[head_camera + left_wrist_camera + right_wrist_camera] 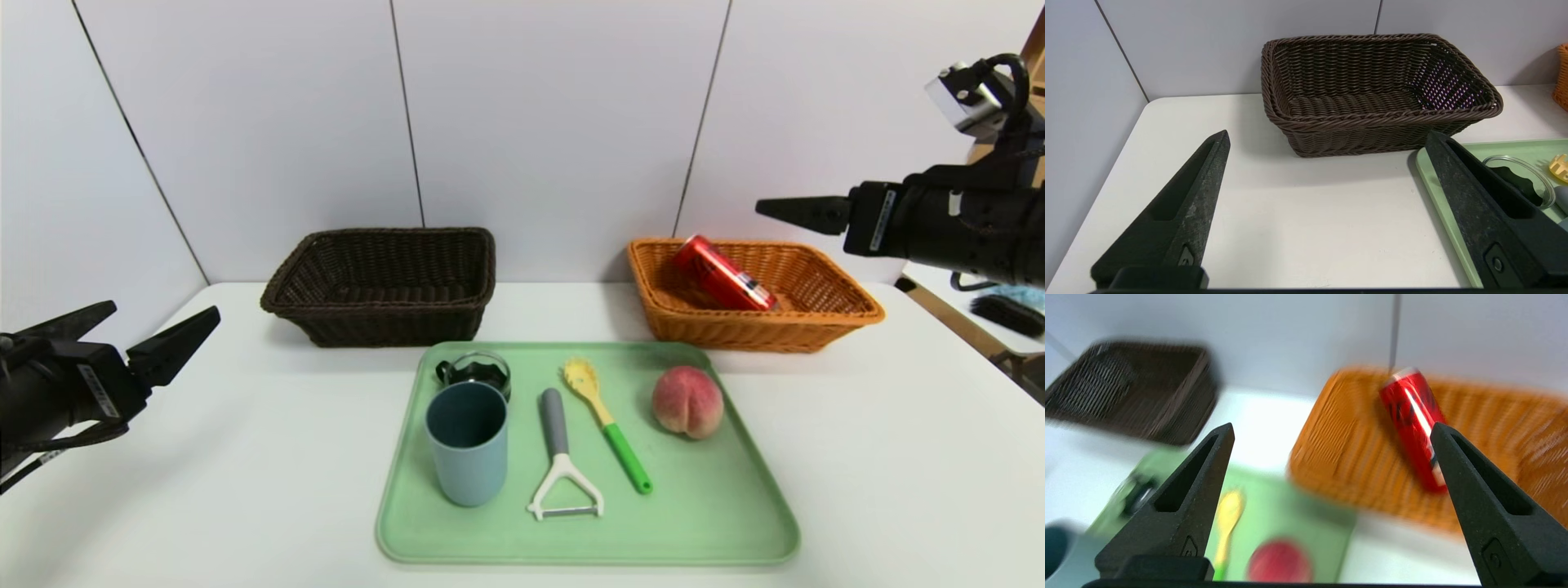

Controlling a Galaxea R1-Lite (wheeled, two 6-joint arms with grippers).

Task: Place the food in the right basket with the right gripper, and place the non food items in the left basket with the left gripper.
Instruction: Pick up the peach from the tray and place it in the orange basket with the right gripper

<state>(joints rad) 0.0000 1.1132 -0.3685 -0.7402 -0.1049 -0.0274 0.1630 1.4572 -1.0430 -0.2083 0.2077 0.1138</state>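
The right gripper (784, 211) has its fingers spread wide with nothing between them; it hangs in the air above the orange basket (816, 320), level and pointing toward the robot's left. In that basket a red can (722, 273) lies tilted, its top end propped against the back wall, apart from the fingers.

The left gripper (139, 335) also holds its fingers spread and empty, hovering over the left edge of the white table (245, 457), well apart from the brown basket (384, 322). In the left wrist view the two black fingers (1196, 183) frame that basket, which shows only its woven floor.

Between the arms, a green tray (710, 523) sits on the table in front of both baskets. On it stand a blue cup (467, 445) and, just behind it and touching or nearly so, a small glass jar (478, 371). Beside the cup lies a peeler (559, 457) with a grey handle and white head, then a yellow spoon with a green handle (608, 425), and a peach (687, 402) near the tray's right edge.
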